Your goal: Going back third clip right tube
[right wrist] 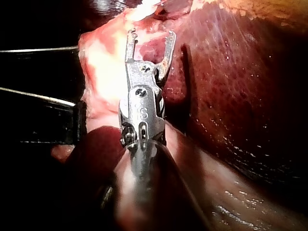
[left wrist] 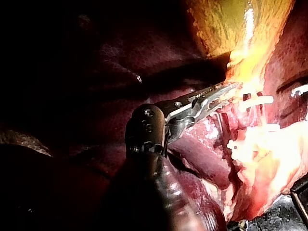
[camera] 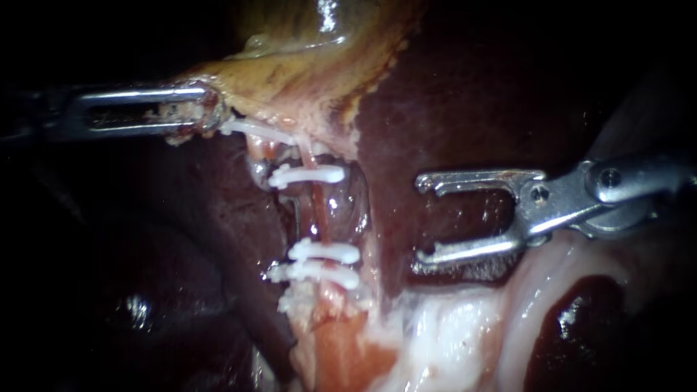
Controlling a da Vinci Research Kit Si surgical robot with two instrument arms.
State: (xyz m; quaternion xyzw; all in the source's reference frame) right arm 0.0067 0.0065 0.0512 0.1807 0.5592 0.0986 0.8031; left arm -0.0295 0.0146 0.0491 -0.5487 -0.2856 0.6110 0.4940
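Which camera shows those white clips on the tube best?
The endoscope view: the white clips lie unobstructed across the tube. The left wrist view catches them in glare; the right wrist view shows none clearly.

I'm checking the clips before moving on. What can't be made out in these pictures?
Endoscope view: the left instrument, shut on the gallbladder, hides its own bite.
Left wrist view: glare blurs the clips.
Right wrist view: no clip visible beyond the open right instrument.

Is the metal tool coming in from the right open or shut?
Open: the right instrument has its jaws wide apart, with a clear gap between them, and they grip nothing.
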